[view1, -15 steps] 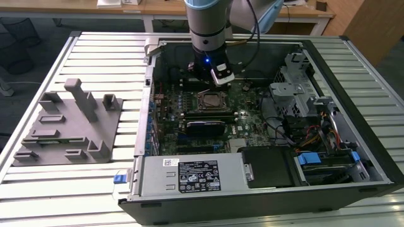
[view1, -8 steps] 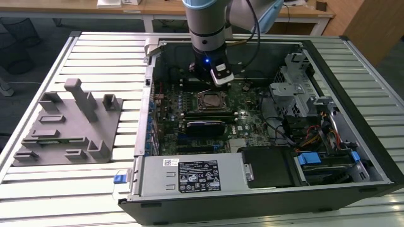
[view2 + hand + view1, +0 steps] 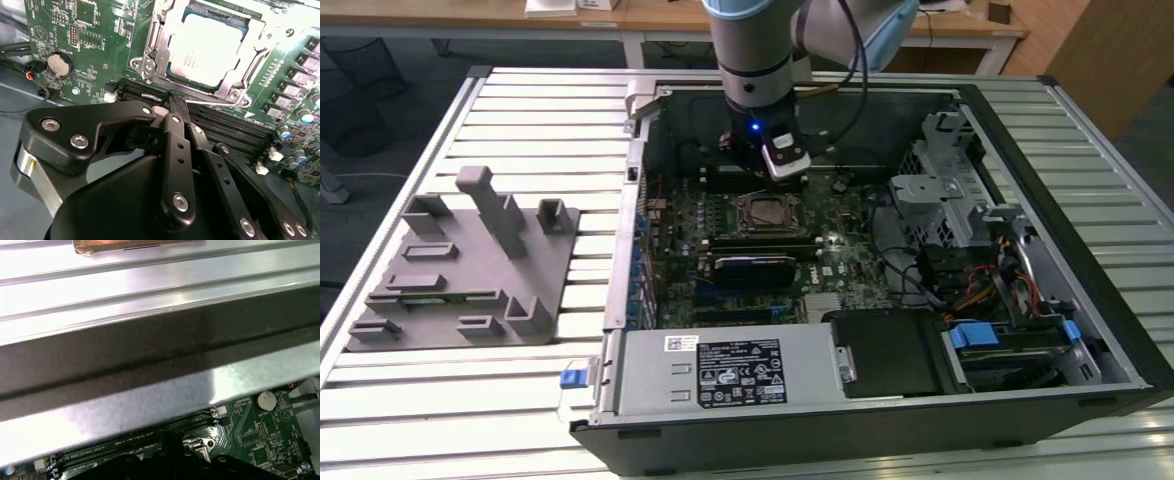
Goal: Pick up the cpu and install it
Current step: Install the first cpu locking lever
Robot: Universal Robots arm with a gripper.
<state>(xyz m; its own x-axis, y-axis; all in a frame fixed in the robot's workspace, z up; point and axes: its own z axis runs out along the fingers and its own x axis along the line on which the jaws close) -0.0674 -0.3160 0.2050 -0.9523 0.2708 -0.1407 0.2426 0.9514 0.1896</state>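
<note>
The pale silver square cpu [image 3: 207, 47] already lies flat inside its metal socket frame [image 3: 150, 65] on the green motherboard [image 3: 90, 45], and the black hand [image 3: 172, 102] hovers just beside it over the memory slots, fingers pressed together and holding nothing. The chip looks light, stiff and fragile, best gripped by opposite edges. The frame hugs its rim, and the case walls [image 3: 638, 150] crowd sideways travel.
</note>
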